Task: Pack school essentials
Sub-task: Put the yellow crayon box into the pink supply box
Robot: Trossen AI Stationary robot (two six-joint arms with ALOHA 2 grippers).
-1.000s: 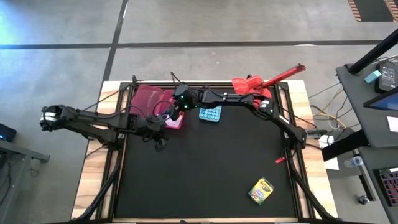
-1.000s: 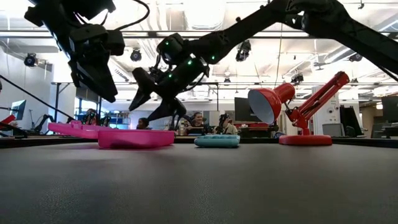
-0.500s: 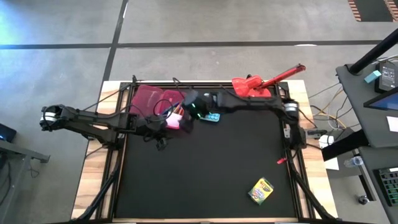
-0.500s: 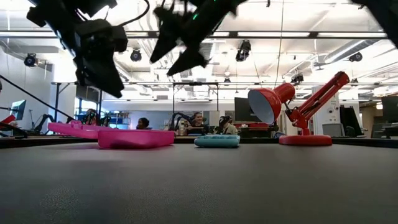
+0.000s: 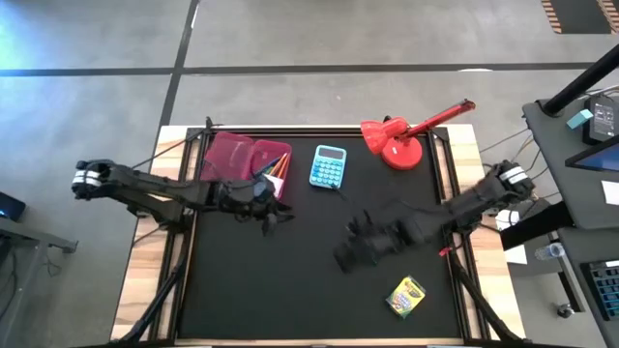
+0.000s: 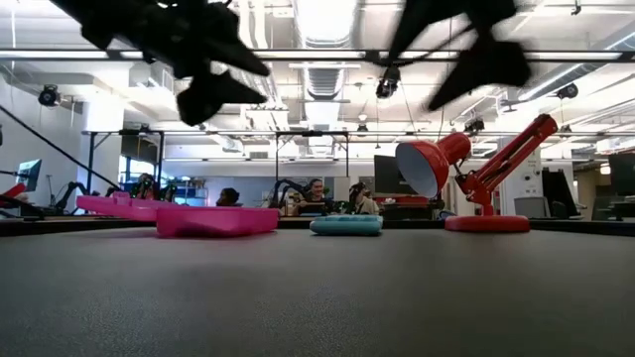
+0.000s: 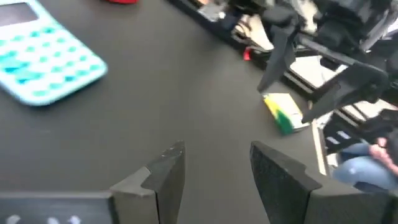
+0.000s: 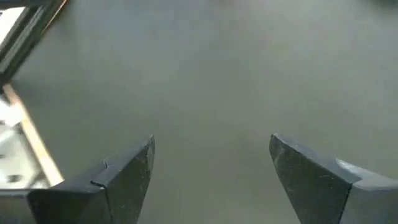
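You have one pink pencil case [image 5: 244, 155] on the counter [image 5: 290, 280], one light-blue calculator [image 5: 328, 166], one red desk lamp [image 5: 398, 138] and one yellow-green crayon box [image 5: 406, 296]. You have two arms, each with two fingers.

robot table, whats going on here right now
Two robot arms are packing school supplies into a pink pencil case lying open at the far left of the black table; pencils already sit in it. The left gripper hovers open and empty just in front of the case. The right gripper is open and empty over mid-table, near the crayon box lying at the front right, not yet packed. A light-blue calculator and a red lamp sit at the back.
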